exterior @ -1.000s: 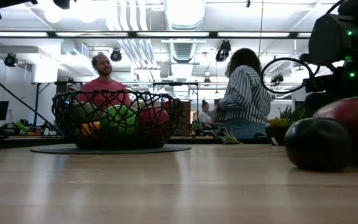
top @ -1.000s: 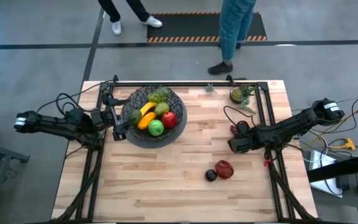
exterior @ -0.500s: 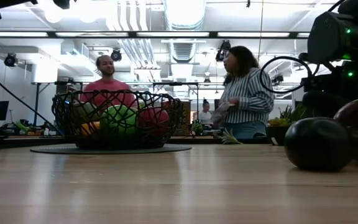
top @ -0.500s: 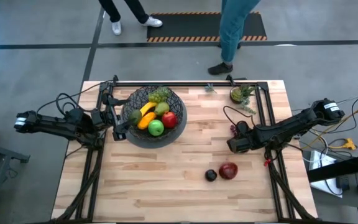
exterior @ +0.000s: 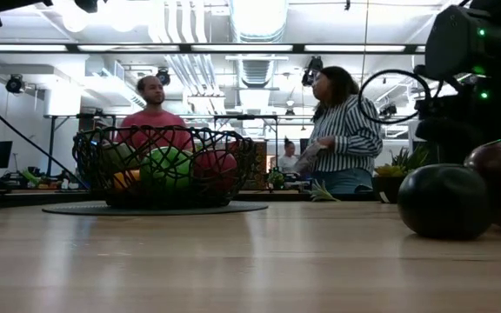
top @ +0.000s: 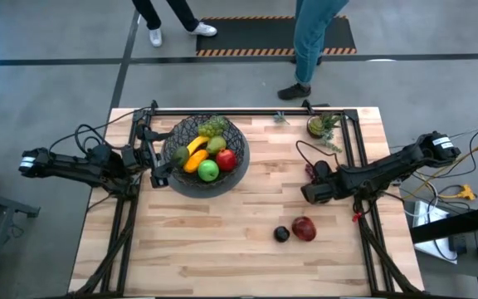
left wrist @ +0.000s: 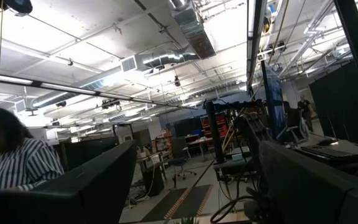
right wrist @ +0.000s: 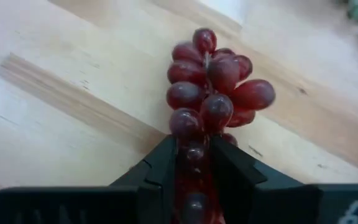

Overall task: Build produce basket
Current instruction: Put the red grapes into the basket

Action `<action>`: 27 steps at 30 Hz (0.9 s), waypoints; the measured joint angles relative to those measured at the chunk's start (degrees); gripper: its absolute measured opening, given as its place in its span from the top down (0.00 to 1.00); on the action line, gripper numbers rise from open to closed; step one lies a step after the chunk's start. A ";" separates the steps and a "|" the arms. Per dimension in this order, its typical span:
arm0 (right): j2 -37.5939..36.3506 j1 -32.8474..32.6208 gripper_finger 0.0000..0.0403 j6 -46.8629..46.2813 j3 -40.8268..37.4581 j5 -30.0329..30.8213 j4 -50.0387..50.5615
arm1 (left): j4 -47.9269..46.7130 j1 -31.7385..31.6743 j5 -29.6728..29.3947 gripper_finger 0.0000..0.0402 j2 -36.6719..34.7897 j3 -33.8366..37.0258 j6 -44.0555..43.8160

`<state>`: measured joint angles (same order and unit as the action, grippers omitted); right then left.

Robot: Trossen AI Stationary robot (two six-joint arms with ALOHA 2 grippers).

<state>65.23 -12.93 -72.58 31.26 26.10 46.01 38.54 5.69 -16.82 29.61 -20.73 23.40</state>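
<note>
The step in hand appears to be the pickup of the dark red grapes [right wrist: 213,93]: in the right wrist view the jaws of the right gripper [right wrist: 192,168] are being pressed against the lower part of the bunch from both sides, so the bunch is being grasped, though it is lying on the table [top: 247,249] and is not yet being lifted. In the high view the right gripper [top: 314,176] is being held low near the table's right side, well apart from the basket [top: 202,155], which is sitting toward the far left with a banana, a green apple [top: 208,170], a red apple and green grapes already inside. Two pieces are being left loose on the near side — a dark red fruit [top: 304,227] and a small black fruit [top: 281,234] just beside it. The left gripper [top: 156,166] is being held high above the basket's left rim with its jaws spread wide, empty. The next move is judged to call for a straight lift to confirm the grip, then a carry across to the basket — the bunch being soft and loose, a slip is possible.
</note>
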 joint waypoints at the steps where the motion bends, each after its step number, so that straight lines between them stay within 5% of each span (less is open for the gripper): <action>1: 0.01 0.00 0.80 0.43 0.36 0.40 0.07 | 0.00 0.01 0.00 0.20 0.00 0.00 0.00; 17: 0.00 0.11 0.97 2.91 1.39 1.13 0.20 | -0.02 0.00 0.00 0.20 0.00 0.13 0.00; 27: -1.30 0.11 0.98 3.75 1.44 2.56 0.29 | -0.02 0.00 0.00 0.20 0.00 0.13 0.00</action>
<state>63.93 -12.82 -68.83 32.69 28.66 46.30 38.52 5.69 -16.82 29.61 -20.60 23.40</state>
